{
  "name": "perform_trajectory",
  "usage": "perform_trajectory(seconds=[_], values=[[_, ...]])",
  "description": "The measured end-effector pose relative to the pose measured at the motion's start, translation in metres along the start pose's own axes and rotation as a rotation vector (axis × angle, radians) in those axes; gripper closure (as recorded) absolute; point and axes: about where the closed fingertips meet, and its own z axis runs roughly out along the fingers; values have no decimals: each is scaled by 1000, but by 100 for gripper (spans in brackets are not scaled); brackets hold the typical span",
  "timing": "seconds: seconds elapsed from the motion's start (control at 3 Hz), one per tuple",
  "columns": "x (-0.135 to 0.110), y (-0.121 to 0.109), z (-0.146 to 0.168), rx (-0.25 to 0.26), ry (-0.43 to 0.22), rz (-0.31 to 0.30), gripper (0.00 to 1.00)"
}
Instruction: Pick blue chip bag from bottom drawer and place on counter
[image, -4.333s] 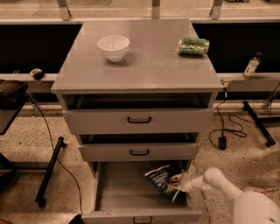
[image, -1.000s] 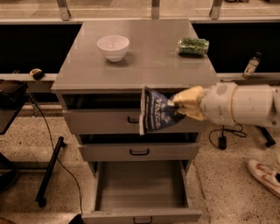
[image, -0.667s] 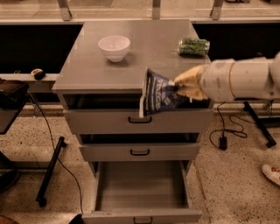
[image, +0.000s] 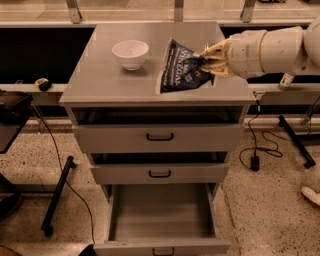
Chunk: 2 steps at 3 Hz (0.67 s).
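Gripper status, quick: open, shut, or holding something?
Gripper: shut on the blue chip bag, above the right side of the counter.

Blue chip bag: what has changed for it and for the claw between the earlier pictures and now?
The claw, shut on the blue chip bag, lifted it out of the bottom drawer and up over the right side of the counter. The white bowl has not moved; the bottom drawer stays open.
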Motion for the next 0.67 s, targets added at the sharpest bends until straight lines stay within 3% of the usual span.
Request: perform_trajectory(seconds=[0.33,0.67], values=[[1,1,-2,0,3,-1,100],[15,-4,-2,14,69,41,100]])
